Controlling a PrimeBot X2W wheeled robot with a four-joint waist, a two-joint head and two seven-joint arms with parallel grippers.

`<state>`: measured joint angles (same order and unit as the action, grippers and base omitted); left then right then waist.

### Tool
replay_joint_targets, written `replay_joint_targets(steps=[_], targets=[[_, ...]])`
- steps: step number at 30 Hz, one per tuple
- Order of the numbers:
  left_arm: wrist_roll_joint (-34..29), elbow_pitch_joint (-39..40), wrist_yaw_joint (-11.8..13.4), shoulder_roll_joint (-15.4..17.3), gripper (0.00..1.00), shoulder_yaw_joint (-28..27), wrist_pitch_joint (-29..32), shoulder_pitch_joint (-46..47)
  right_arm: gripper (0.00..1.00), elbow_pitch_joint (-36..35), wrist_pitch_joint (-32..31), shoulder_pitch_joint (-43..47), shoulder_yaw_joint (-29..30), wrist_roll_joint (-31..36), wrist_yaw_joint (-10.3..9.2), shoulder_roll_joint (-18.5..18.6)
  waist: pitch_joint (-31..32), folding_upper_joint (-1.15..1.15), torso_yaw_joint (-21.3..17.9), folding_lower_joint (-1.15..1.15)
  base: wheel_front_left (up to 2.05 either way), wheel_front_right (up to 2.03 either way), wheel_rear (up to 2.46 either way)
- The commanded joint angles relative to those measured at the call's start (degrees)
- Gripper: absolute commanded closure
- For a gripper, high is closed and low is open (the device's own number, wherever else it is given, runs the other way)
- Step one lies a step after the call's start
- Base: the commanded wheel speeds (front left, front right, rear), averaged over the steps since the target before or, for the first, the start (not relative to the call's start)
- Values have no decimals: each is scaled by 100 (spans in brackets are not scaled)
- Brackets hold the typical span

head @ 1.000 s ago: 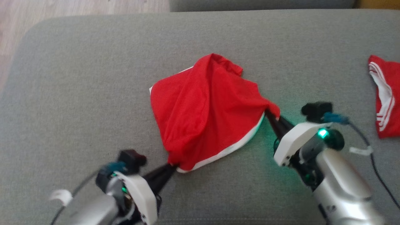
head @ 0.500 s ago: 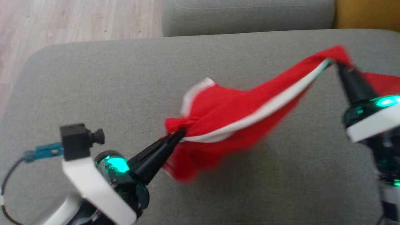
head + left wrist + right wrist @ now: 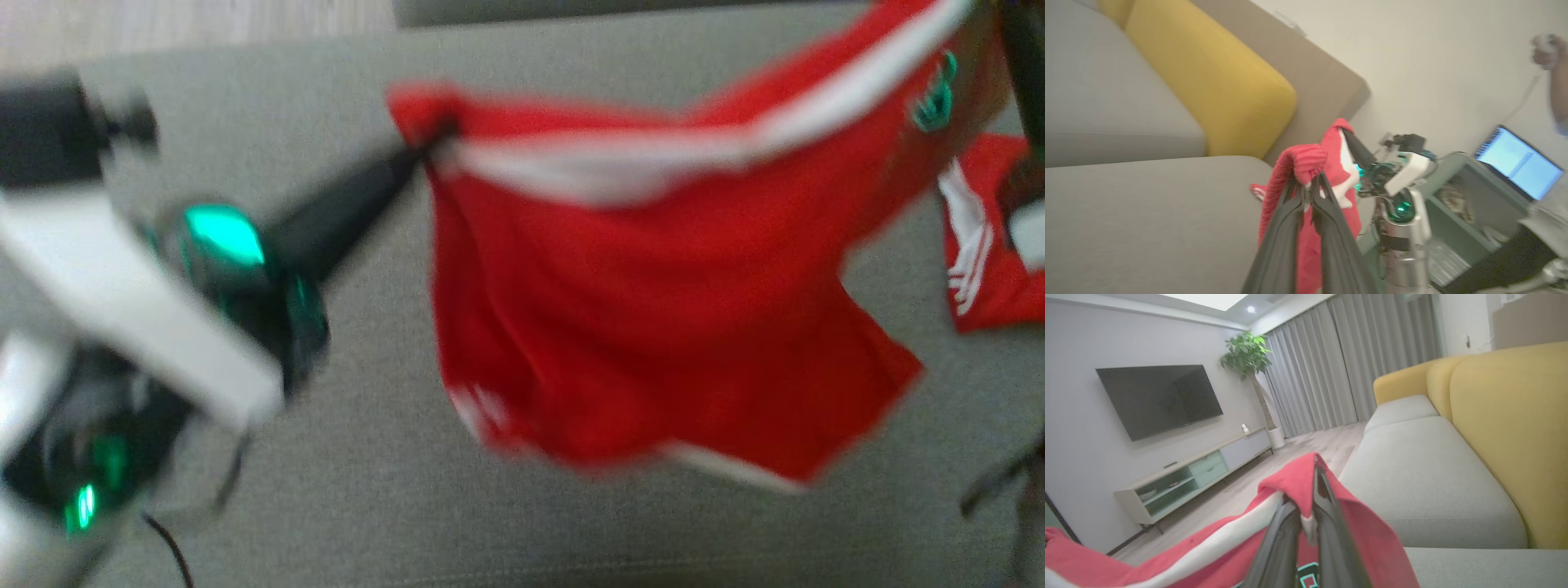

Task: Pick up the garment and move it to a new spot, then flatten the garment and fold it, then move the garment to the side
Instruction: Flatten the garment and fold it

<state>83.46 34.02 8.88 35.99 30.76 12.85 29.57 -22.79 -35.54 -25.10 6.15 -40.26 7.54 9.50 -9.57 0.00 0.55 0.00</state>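
A teal crest (image 3: 931, 98) is seen on the red garment (image 3: 653, 310), too blurred to be read; a teal-outlined emblem on the cloth is cut off by the bottom edge of the right wrist view. Three white stripes are made out on a second red garment (image 3: 971, 245) lying at 3 o'clock on the grey sofa seat (image 3: 571, 531). The task garment is held stretched in the air above that seat, white band along its top, the rest hanging. Its 10 o'clock corner is clamped by the left gripper (image 3: 424, 147), fingers pressed together on bunched cloth; its 2 o'clock corner is pinched by the right gripper (image 3: 1306, 494), likewise closed on fabric. Yellow back cushions (image 3: 1208, 81), a wall TV (image 3: 1159, 396), a potted plant (image 3: 1245, 351), grey curtains (image 3: 1351, 363), a low cabinet (image 3: 1196, 477) and a lit laptop (image 3: 1519, 163) are noted. The head view is heavily motion-blurred; there the right fingers are cut off at 1 o'clock.
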Motion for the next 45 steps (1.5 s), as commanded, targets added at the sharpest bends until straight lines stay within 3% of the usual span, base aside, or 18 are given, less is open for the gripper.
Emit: replay_joint_targets(steps=[1,4,6,10,13,16,17,23,29,34,40,45], targets=[[-193,-450,157,43,100,-306,79,756,100,199,-109,-678,-103,338,-5,-128,-472,0,-16,0,0,0,0],[-684,-1625,330,-224,100,-213,49,1651,100,996,-19,-1615,-133,854,-5,-357,-797,0,-29,0,0,0,0],[-1026,-2488,300,-534,100,-146,-144,2276,100,1619,250,-2308,-128,1191,-5,-484,-967,0,-47,0,0,0,0],[-1691,-4065,14,-1189,100,-27,-812,3459,100,2844,1037,-3506,-53,1706,-5,-626,-1293,0,-75,0,0,0,0],[-2061,-5065,-266,-1586,100,115,-1321,3980,100,3643,1592,-3918,-35,1760,-5,-655,-1464,0,-126,0,0,0,0],[-2201,-5836,-596,-1869,100,295,-1676,3978,100,4228,1975,-3695,-354,1566,-5,-659,-1481,0,-174,0,0,0,0],[-2201,-5836,-596,-1869,100,295,-1676,3978,100,4228,1975,-3695,-354,1566,-5,-659,-1481,0,-174,0,0,0,0],[-2157,-6648,-1174,-1944,100,595,-2065,2939,100,4558,2116,-2205,-1009,1697,-5,-479,-1363,0,-267,0,0,0,0],[-1977,-6407,-1403,-1774,100,808,-2293,1545,100,3894,1894,-708,-1242,1349,-5,133,-1173,0,-235,0,0,0,0],[-1696,-5542,-1346,-1516,100,916,-2301,253,100,2949,1556,612,-1061,1085,-5,544,-725,0,-126,0,0,0,0],[-1457,-3846,-742,-977,100,1165,-2153,-1439,100,1333,841,2691,-570,915,-5,803,-380,0,29,0,0,0,0],[-1093,-2301,-229,-640,100,1165,-2206,-2606,100,116,390,3956,-48,847,-5,698,-406,0,123,0,0,0,0]])
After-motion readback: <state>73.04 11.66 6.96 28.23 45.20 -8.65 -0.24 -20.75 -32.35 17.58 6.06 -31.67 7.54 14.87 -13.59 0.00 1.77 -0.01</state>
